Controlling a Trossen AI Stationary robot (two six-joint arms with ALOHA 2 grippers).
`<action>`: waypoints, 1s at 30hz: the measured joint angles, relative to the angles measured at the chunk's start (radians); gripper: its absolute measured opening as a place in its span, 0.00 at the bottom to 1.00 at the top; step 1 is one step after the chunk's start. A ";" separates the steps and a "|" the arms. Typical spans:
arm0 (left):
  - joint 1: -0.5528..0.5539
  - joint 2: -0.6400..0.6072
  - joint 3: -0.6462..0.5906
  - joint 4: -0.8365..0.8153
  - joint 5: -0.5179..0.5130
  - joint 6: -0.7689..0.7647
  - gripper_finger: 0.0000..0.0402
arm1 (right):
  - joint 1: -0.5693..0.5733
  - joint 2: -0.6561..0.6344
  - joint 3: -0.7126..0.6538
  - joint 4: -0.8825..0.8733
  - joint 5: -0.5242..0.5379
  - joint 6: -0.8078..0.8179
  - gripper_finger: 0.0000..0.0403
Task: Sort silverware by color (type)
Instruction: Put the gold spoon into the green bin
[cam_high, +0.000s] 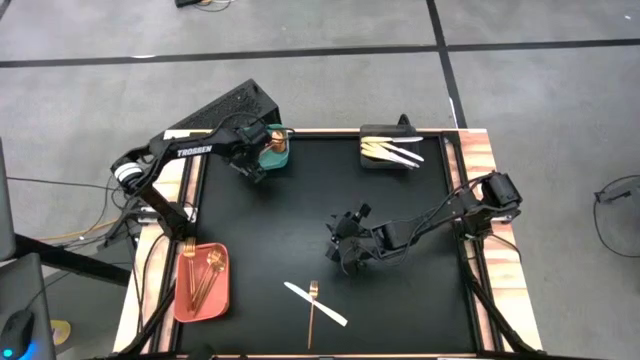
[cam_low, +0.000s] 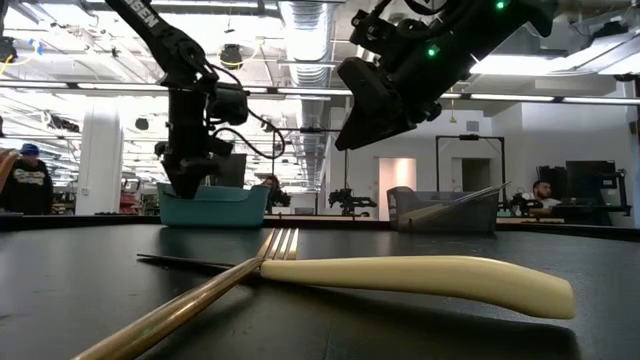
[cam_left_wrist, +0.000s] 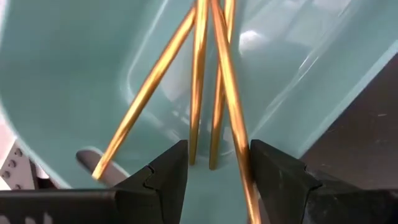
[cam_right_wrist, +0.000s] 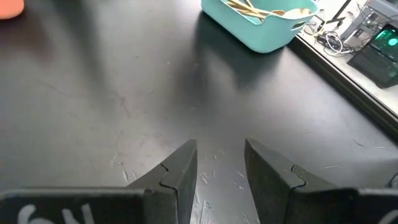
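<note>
silverware: slim gold fork (cam_high: 312, 312) crossed with smooth white-handled knife (cam_high: 314, 303) on black table (cam_high: 300, 220) near front edge | four thin gold handles (cam_left_wrist: 199, 81) in glossy teal bin (cam_high: 279, 146) | left gripper (cam_left_wrist: 214, 165) jaws apart over that bin, straddling handles | right gripper (cam_right_wrist: 219, 163) jaws apart, empty, mid-table

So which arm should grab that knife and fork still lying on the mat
Right. Its open gripper hovers mid-mat, nearer the crossed white knife and gold fork. The left gripper is over the far teal bin.
</note>
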 joint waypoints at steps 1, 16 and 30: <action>-0.001 0.007 0.000 0.002 -0.003 0.006 0.41 | 0.000 0.000 0.000 0.000 0.000 0.000 0.38; -0.003 0.042 0.020 0.006 -0.028 0.026 0.03 | 0.000 0.000 0.000 -0.005 0.000 -0.018 0.38; -0.045 0.035 0.166 -0.061 -0.121 0.058 0.03 | -0.005 0.000 0.000 -0.008 -0.001 -0.026 0.38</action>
